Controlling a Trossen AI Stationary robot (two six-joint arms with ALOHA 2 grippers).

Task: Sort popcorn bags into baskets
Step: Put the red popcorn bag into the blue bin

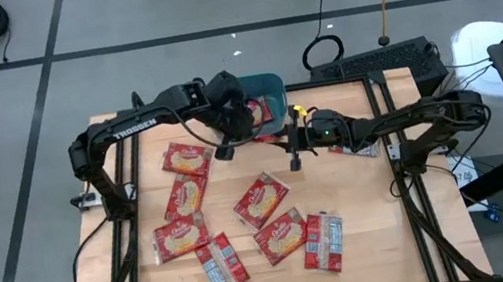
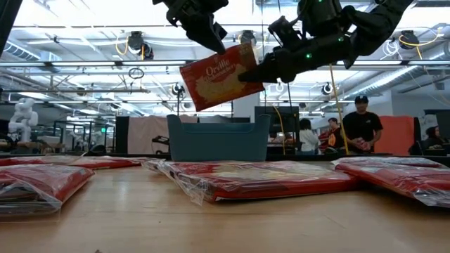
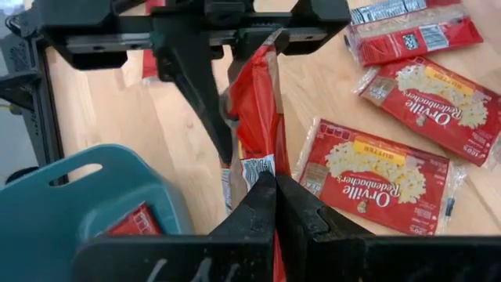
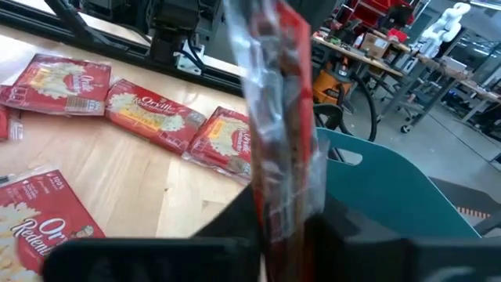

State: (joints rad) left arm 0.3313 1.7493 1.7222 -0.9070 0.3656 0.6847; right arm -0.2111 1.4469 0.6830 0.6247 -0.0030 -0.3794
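One red popcorn bag [image 2: 221, 76] hangs in the air in front of the teal basket [image 1: 268, 88], held from two sides. My left gripper [image 2: 214, 43] is shut on its upper edge. My right gripper [image 2: 256, 70] is shut on the edge that faces the table's right. Another red bag [image 3: 133, 223] lies inside the basket [image 3: 78, 196]. Several more popcorn bags [image 1: 261, 200] lie flat on the wooden table, in the middle and toward its left and near edges. My left gripper pinches the bag's upper edge [image 3: 262, 166] between its two fingers, coming slanting down from the table's left. The bag is lifted clear of the table and tilted. My right gripper pinches the bag's opposite side edge [image 4: 282, 188] between its two fingers, coming about level from the table's right. The bag stands edge-on between them, clear of the table and the basket.
One bag [image 1: 358, 144] lies under my right arm at the table's right. A keyboard [image 1: 376, 63] sits behind the table's far right corner. Black frame rails [image 1: 116, 183] run along both sides. People stand in the room beyond the table [image 2: 362, 126].
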